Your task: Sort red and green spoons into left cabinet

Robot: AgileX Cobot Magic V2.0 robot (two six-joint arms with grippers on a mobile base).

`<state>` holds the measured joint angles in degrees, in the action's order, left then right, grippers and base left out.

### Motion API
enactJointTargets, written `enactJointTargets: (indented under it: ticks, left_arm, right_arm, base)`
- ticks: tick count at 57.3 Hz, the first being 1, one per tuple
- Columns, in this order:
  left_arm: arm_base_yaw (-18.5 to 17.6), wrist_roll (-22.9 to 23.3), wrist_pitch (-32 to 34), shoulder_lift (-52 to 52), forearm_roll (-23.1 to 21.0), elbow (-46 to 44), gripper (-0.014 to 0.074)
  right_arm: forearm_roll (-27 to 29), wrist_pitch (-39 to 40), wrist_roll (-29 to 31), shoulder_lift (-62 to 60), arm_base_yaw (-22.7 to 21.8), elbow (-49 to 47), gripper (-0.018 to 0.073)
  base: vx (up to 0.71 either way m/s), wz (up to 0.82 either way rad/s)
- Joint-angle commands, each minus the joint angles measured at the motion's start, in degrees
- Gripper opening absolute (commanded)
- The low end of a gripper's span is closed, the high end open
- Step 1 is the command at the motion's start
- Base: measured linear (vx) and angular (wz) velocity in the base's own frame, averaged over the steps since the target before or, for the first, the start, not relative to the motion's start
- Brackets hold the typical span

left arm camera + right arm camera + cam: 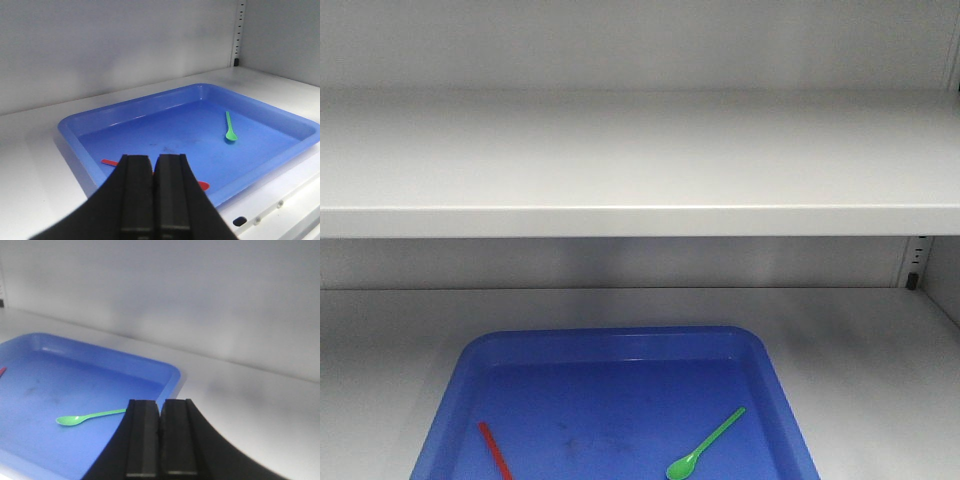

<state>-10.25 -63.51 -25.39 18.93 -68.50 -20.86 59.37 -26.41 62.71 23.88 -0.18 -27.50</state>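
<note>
Here, green spoon (705,445) lies right in blue tray (620,340), red spoon (494,451) near left, well apart; tray sits on lower cabinet shelf (860,340). Left tool (154,192) and right tool (160,437) both pressed closed, empty

The green spoon (704,445) lay flat in the right part of a blue tray (620,340), its small oval bowl toward the front and the thin handle pointing back and to the right. The red spoon (494,451) lay flat in the left part, well apart from it. The tray stood on the lower shelf of the light grey cabinet (640,160).
</note>
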Motion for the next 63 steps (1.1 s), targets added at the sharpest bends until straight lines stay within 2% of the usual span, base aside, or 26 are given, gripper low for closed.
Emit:
enactJointTargets:
  ticks: [1, 36, 44, 48, 51, 58, 63]
  left_arm:
    - [0.0, 0.5, 1.4, 0.5, -2.2, -1.5, -0.0001]
    - [0.0, 0.5, 1.0, 0.5, -2.2, -1.5, -0.0001]
    - [0.0, 0.5, 5.0, 0.5, -1.5, -1.5, -0.0001]
    - [0.1, 1.0, 5.7, 0.1, 1.3, -1.5, -0.0001]
    - [0.9, 3.0, 6.2, -0.9, 6.2, -1.5, -0.0001]
    - [3.8, 12.8, 7.9, -5.3, 16.7, -1.5, -0.0001]
    - [5.8, 22.2, 11.1, -9.5, 24.9, -0.5, -0.0001]
  right_arm:
    - [2.6, 2.3, -0.1, -0.8, 0.0, -1.0, -0.0003]
    - [2.7, 1.4, 0.0, -1.1, 0.0, -1.0, -0.0003]
    - [2.7, 1.4, 0.0, -1.1, 0.0, -1.0, -0.0003]
    - [2.7, 1.4, 0.0, -1.1, 0.0, -1.0, -0.0003]
    - [2.7, 1.4, 0.0, -1.1, 0.0, -1.0, -0.0003]
    - [2.7, 1.4, 0.0, -1.1, 0.0, -1.0, -0.0003]
    - [2.7, 1.4, 0.0, -1.1, 0.0, -1.0, -0.0003]
  base:
    - [0.0, 0.0]
    - [0.0, 0.0]
    - [0.0, 0.0]
    - [0.0, 0.0]
    - [0.0, 0.0]
    - [0.0, 0.0]
    - [0.0, 0.0]
